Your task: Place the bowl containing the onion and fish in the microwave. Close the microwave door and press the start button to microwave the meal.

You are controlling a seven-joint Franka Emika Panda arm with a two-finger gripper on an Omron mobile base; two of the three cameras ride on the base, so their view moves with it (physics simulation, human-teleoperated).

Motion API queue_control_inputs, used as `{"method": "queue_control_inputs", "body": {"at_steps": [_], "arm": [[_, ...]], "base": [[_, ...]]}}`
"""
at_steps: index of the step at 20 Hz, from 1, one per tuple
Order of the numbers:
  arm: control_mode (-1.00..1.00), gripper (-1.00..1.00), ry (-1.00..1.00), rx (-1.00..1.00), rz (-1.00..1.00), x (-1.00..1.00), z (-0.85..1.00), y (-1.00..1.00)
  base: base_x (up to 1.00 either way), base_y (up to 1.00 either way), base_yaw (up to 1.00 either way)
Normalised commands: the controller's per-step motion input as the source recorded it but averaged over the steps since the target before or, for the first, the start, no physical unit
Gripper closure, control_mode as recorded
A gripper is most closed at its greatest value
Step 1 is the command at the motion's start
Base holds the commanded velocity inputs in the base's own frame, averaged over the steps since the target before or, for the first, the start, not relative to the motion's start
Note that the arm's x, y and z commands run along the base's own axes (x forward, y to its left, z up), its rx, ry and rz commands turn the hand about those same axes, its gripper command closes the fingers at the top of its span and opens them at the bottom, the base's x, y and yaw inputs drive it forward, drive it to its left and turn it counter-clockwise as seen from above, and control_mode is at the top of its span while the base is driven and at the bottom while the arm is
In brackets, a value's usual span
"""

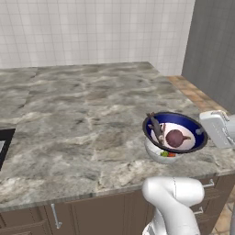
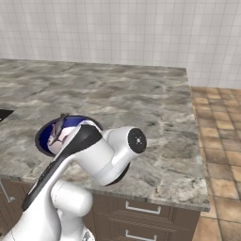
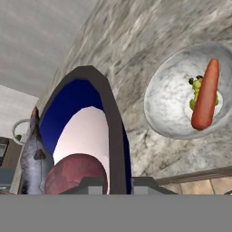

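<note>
With jaws pinching the rim of the dark-blue, white-lined bowl above the marble bench, transport is underway; next, carry it level toward the microwave.

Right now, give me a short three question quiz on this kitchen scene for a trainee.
1. True or false: the gripper is shut on the rim of the blue bowl.
2. What lies in the white bowl on the counter? A) orange carrot and green vegetable B) bread C) eggs
3. Fill in: beside the onion in the blue bowl lies a grey ____.

Key: 1 true; 2 A; 3 fish.
</note>
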Motion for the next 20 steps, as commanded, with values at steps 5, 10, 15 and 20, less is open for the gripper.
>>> {"method": "queue_control_inputs", "body": {"at_steps": [5,10,15,20], "arm": [[-1.0,1.0,0.01,0.0,0.0,0.3,0.0,0.0],[-1.0,1.0,0.0,0.0,0.0,0.02,0.0,0.0],[1.0,1.0,0.0,0.0,0.01,0.0,-0.01,0.0],[1.0,1.0,0.0,0.0,0.0,0.0,0.0,0.0]], "base": [[0.0,0.0,0.0],[0.0,0.0,0.0],[-0.01,0.0,0.03],[-0.38,0.0,0.28]]}}
